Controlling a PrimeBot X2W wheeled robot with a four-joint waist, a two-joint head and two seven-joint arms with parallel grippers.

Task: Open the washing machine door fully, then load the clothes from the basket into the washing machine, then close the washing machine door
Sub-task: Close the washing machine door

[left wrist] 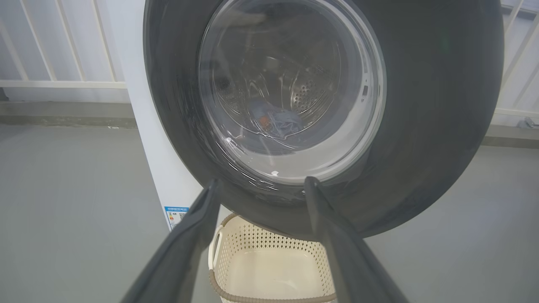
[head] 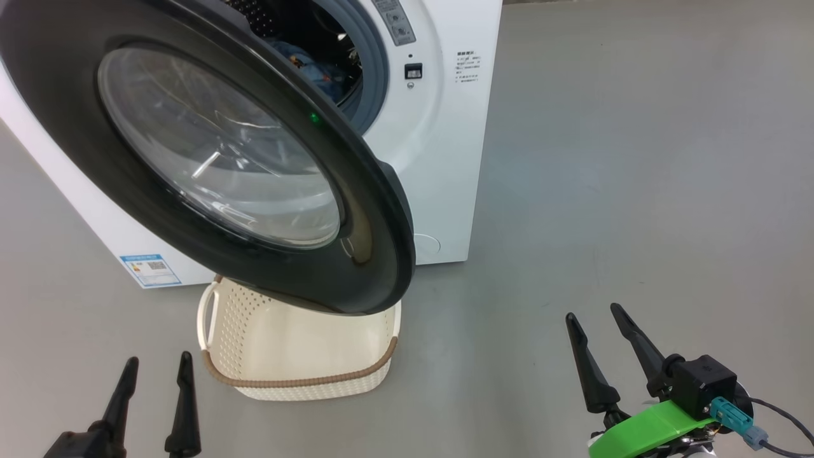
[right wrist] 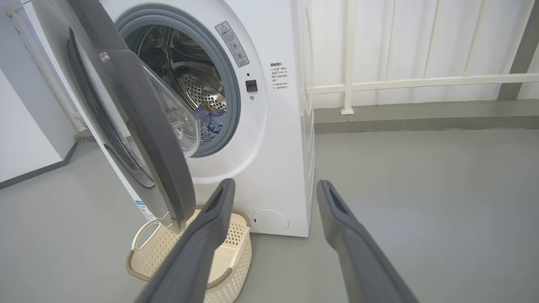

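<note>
left gripper (head: 159, 357): low at the left of the head view, its two dark fingers spread apart and holding nothing, tips pointing toward the basket and clear of it.
right gripper (head: 593, 312): low at the right, fingers also spread wide with nothing between them, over bare floor and well apart from the machine.
right wrist: a bright green mount (head: 642, 429) with a black block and a teal plug sits behind the fingers.
basket (head: 286, 383): cream, perforated, with a brown woven-look rim, standing on the floor just in front of the machine and partly under the door's lower edge; its pale inner floor is in sight.
washing machine door (head: 216, 152): swung out from the front on its left side, partway open, with a glossy black rim around a bulging clear glass bowl.
washing machine (head: 439, 159): white front-loader with a grey rubber ring round the opening and a small blue label (head: 151, 270) low on the front.
clothes (right wrist: 210, 122): light-blue fabric with an orange patch, lying low inside the steel drum.
floor (head: 604, 159): smooth grey.
background: a white railing (right wrist: 421, 82) runs behind the machine.
</note>
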